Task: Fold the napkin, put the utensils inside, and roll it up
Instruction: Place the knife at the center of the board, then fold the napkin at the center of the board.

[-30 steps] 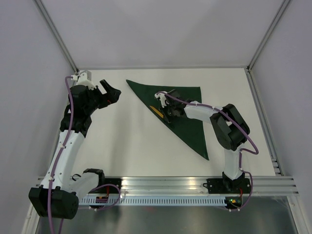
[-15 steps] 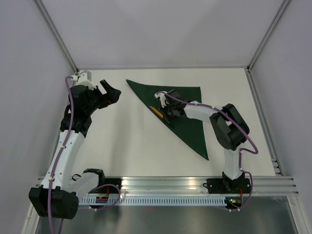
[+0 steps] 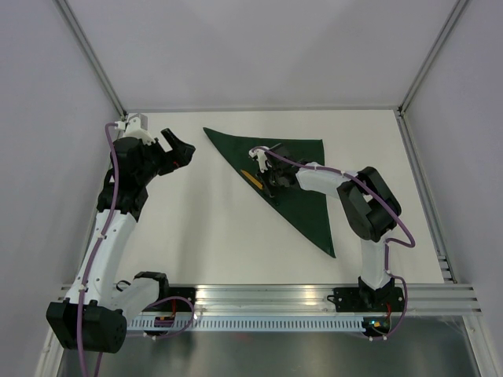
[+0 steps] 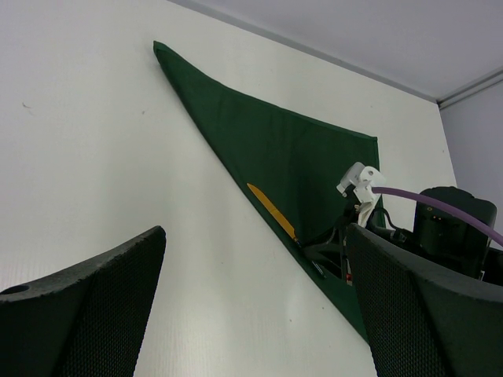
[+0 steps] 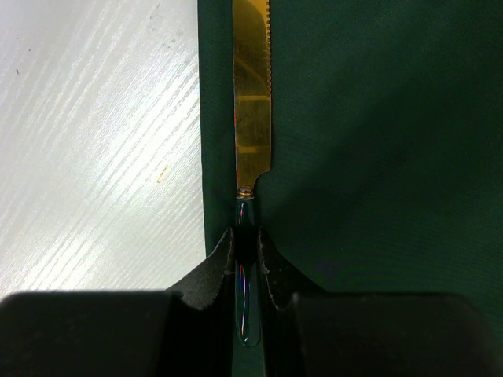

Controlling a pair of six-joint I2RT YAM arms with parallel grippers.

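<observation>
The dark green napkin lies folded into a triangle on the white table, its long edge facing left. The knife, with a golden blade and a dark handle, lies on the napkin along that edge. My right gripper is shut on the dark handle, and the golden blade points away from it over the napkin. My left gripper is open and empty, held off the table to the left of the napkin. The left wrist view shows the napkin and the blade between its fingers.
White table walled at the back and both sides. A metal rail runs along the near edge by the arm bases. Bare table surface lies just left of the napkin's edge.
</observation>
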